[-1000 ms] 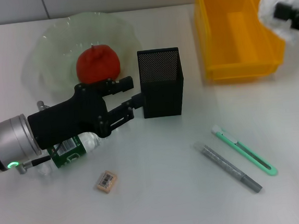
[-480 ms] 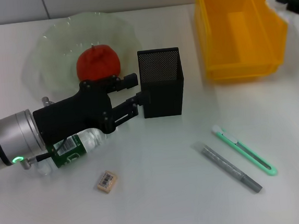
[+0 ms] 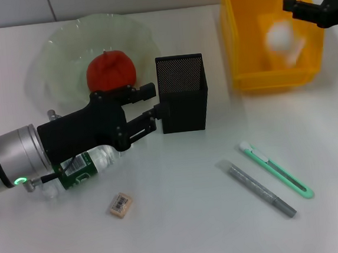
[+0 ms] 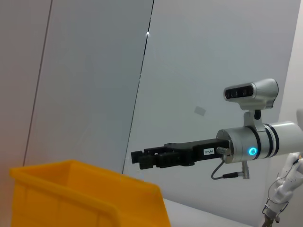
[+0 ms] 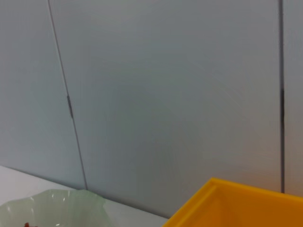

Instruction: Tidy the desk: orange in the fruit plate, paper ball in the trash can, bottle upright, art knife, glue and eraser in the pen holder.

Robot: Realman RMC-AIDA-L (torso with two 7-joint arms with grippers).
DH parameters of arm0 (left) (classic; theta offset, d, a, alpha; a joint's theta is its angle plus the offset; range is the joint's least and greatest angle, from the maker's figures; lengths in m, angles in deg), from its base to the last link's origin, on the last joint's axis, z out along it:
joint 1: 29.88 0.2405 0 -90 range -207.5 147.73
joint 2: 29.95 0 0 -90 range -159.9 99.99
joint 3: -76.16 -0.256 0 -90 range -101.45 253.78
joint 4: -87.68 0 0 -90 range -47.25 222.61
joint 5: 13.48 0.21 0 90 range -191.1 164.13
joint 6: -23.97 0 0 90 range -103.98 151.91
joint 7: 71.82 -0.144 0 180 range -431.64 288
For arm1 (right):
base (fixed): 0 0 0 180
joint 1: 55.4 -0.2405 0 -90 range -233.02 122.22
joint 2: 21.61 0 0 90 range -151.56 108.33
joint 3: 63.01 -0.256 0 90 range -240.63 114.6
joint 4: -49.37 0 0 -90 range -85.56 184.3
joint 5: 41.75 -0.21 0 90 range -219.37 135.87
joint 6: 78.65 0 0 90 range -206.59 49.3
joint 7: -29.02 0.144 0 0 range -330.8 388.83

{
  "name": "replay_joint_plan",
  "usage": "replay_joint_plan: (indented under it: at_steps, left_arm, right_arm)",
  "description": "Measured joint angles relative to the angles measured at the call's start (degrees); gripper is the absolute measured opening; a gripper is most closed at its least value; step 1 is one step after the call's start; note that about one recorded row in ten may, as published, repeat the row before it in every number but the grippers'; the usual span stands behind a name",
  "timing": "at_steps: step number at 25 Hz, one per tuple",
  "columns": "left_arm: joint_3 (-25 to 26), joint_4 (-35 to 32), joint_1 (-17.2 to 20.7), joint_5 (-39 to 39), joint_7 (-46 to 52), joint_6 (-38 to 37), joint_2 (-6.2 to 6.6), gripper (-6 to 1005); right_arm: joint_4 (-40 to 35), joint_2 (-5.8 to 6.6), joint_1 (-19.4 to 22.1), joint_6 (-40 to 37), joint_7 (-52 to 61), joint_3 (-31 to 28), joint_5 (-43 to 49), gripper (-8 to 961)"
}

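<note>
The clear plastic bottle with a green label (image 3: 81, 169) lies mostly hidden beneath the black left gripper (image 3: 149, 107). The white paper ball (image 3: 280, 35) inside the yellow plastic bin (image 3: 242, 49) is a blurred smear. The bin's top and the black right gripper (image 3: 300, 5) are cut off by the head view's edge.
</note>
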Motion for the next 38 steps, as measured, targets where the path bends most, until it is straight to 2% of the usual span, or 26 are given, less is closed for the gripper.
replay_joint_plan:
  at_steps: [7,10,16,18,19,24,28,29,32,38]
  left_arm:
    - [0.00,0.25,0.06,0.00,0.00,0.25,0.00,454]
    - [0.00,0.64,-0.15,0.00,0.00,0.59,0.00,454]
    - [-0.01,0.70,-0.15,0.00,0.00,0.68,0.00,454]
    - [0.00,0.70,0.09,-0.09,0.00,0.99,0.00,454]
    - [0.00,0.70,0.09,-0.09,0.00,0.99,0.00,454]
    - [0.00,0.70,0.22,-0.88,0.00,0.78,0.00,454]
    - [0.00,0.70,0.17,-0.95,0.00,0.63,0.00,454]
    - [0.00,0.70,0.17,-0.95,0.00,0.63,0.00,455]
    - [0.00,0.69,0.05,-0.97,0.00,0.69,0.02,455]
    - [0.00,0.69,-0.10,-1.11,0.00,0.64,0.08,455]
  right_arm:
    - [-0.37,0.02,-0.02,0.21,-0.09,0.54,0.02,687]
    - [-1.55,-0.07,0.47,-0.46,-0.07,0.53,-0.23,687]
    - [-6.89,-0.24,3.61,-11.54,0.92,0.53,-1.06,687]
    - [-6.13,-0.27,5.82,-17.82,-1.76,0.54,-4.01,687]
    - [-6.13,-0.27,5.82,-17.82,-1.76,0.54,-4.01,687]
    - [1.80,-0.29,9.60,-27.48,-12.49,0.42,-12.19,687]
    - [11.88,-0.13,11.72,-34.70,-24.50,0.02,-13.54,687]
    - [11.88,-0.13,11.72,-34.70,-24.50,0.02,-13.54,687]
    - [21.26,-0.20,13.11,-36.85,-33.82,0.01,-13.59,687]
    - [30.18,-0.19,13.76,-37.12,-42.14,-0.58,-13.60,687]
